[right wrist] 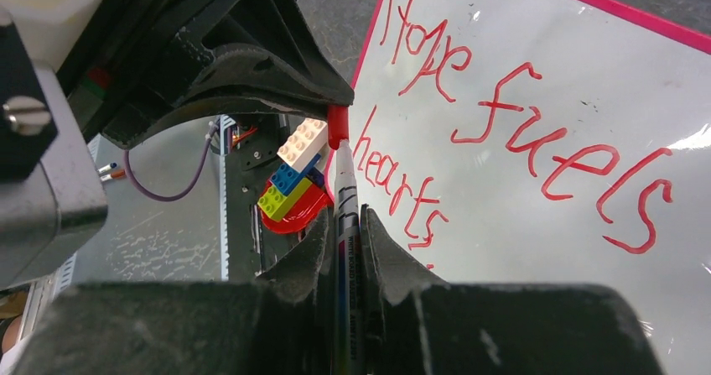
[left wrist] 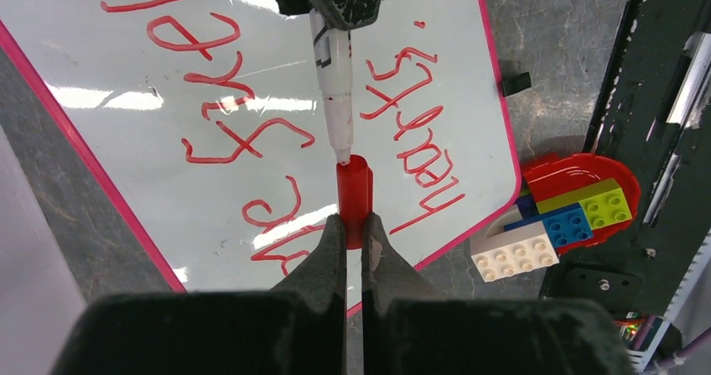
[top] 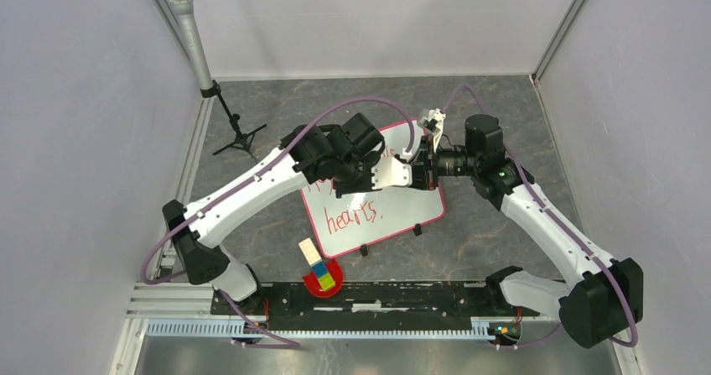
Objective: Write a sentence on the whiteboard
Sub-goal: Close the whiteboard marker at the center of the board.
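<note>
The whiteboard (top: 387, 216) lies flat in the middle of the grey mottled tabletop (top: 503, 106), turned at a slant, its pink border showing all round. Red handwriting runs across its glossy face; "fuels" and "hearts" can be read. Two black clips (top: 417, 230) sit on the board's near edge.

Above the board's far part the two arms meet. The right arm's fingers (right wrist: 329, 236) are closed round the barrel of a marker (right wrist: 345, 199). The left arm's fingers (left wrist: 339, 232) pinch a red cap (left wrist: 353, 190) by its closed end. The marker's tip sits right at the cap's open mouth, both held in the air over the writing.

Just beside the board's near corner, a red dish (top: 335, 268) holds a row of toy bricks (top: 319, 270) in white, blue and yellow-green. Well off the board's far left corner stands a microphone (top: 191, 35) on a small black tripod. Plain white walls close the tabletop in on three sides.
</note>
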Controlling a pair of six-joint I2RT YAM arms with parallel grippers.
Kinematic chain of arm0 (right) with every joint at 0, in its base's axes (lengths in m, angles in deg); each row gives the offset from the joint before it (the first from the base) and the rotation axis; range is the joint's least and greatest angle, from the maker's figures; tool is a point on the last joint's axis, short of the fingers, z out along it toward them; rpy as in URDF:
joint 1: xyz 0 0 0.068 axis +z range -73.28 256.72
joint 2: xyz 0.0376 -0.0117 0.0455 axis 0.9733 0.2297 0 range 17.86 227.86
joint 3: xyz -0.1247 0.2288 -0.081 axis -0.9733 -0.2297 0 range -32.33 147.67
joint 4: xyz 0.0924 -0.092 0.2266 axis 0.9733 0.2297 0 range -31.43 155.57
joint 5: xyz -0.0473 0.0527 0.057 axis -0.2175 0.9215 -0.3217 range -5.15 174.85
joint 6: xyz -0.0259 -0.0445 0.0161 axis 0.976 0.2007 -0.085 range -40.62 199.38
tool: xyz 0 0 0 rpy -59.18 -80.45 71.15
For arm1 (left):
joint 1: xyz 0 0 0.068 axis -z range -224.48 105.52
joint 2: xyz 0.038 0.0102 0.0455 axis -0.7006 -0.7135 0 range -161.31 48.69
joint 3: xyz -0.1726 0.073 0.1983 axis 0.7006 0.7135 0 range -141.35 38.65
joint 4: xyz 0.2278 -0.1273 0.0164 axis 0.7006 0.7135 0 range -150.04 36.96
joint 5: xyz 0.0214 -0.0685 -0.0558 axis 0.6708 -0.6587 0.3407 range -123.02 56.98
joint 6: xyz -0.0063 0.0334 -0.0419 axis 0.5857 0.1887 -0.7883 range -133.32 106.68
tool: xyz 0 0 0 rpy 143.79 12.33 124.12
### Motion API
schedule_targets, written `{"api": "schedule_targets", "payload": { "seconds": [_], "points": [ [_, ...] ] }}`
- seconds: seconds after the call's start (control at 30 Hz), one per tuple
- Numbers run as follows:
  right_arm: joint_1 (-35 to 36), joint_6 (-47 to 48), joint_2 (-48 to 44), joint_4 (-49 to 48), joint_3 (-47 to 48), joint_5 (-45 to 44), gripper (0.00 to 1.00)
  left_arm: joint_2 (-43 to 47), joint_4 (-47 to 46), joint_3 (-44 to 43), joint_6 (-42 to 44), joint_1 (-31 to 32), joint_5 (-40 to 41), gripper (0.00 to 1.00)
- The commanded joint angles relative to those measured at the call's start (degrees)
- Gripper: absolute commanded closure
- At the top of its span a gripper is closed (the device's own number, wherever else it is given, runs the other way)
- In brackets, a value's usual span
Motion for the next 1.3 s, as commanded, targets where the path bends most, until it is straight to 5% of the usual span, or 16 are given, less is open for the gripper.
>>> {"api": "schedule_targets", "payload": {
  "seconds": [0.0,0.6,1.27],
  "points": [
    [1.17,-0.38,0.46,-3.5,-0.04,-1.99,1.0,-1.59,-3.97,-4.48,-0.41,2.2,-1.3,0.98],
    [1.85,-7.87,-0.35,-14.22,-4.23,4.7,1.0,0.1,-8.75,-3.86,-5.01,2.05,-9.24,0.98],
    [2.53,-4.35,-0.1,-9.99,-4.3,1.73,1.0,-0.66,-9.83,-5.55,-7.18,0.99,-10.39,0.96]
  ]
}}
